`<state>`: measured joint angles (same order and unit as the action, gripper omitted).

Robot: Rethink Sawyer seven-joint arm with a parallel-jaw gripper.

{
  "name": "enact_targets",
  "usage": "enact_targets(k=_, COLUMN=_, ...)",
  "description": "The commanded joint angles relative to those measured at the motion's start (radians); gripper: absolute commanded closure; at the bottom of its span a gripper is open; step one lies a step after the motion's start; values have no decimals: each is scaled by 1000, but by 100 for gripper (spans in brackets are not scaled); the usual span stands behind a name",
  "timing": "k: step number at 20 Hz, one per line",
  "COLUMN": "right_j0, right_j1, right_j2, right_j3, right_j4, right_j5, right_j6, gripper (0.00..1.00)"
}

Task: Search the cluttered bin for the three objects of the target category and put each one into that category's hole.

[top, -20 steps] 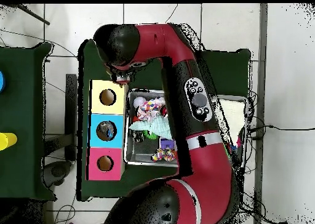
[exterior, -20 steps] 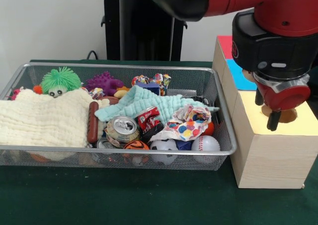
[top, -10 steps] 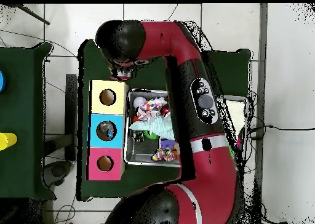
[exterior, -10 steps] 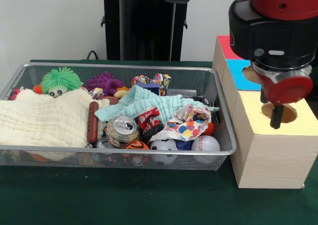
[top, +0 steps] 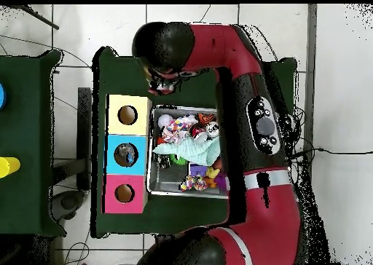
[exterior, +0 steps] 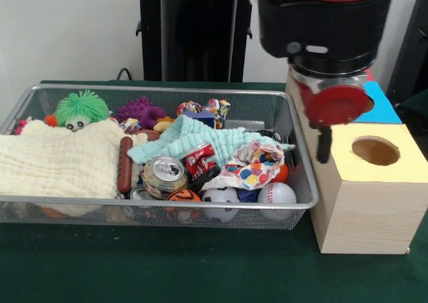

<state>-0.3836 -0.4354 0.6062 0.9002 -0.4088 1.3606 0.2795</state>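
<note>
The hand (exterior: 324,153) hangs over the gap between the bin (exterior: 167,92) and the box (exterior: 361,206), at 3 o'clock of the bin in the front view. Nothing is seen in it. Whether it is released or clenched cannot be told.

The step in hand is judged to be a fresh search of the bin, since no object is being carried. The target category is not shown. If balls are meant, three are seen crowded at 5 o'clock in the bin: a baseball (exterior: 276,193), a soccer ball (exterior: 221,196) and an orange ball (exterior: 183,196). The last two are partly tucked under a spotted wrapper (exterior: 253,166). The next move would call for the hand to be brought over that corner and lowered beside the wire wall, where little room is left.

In the front view only the yellow hole (exterior: 376,150) is seen open, and the clutter can be read, along with the cream cloth (exterior: 53,159) hiding the 9 o'clock half. In the overhead view all three holes are shown in a row, yellow (top: 127,115), blue (top: 125,154) and red (top: 124,193). There the hand (top: 162,84) is placed at 11 o'clock of the bin (top: 150,167), whose 3 o'clock side is covered by the arm.
</note>
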Motion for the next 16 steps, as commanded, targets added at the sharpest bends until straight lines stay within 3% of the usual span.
enact_targets(k=1, right_j0=-33, right_j1=1, right_j2=-128, right_j3=-7, right_j4=-51, right_j5=156, right_j6=165, gripper=0)
enact_targets(k=6, right_j0=-61, right_j1=15, right_j2=-148, right_j3=-56, right_j4=-47, right_j5=145, right_j6=139, gripper=0)
enact_targets(k=16, right_j0=-77, right_j1=128, right_j2=-189, right_j3=-291, right_j4=-160, right_j5=178, right_j6=44, gripper=0)
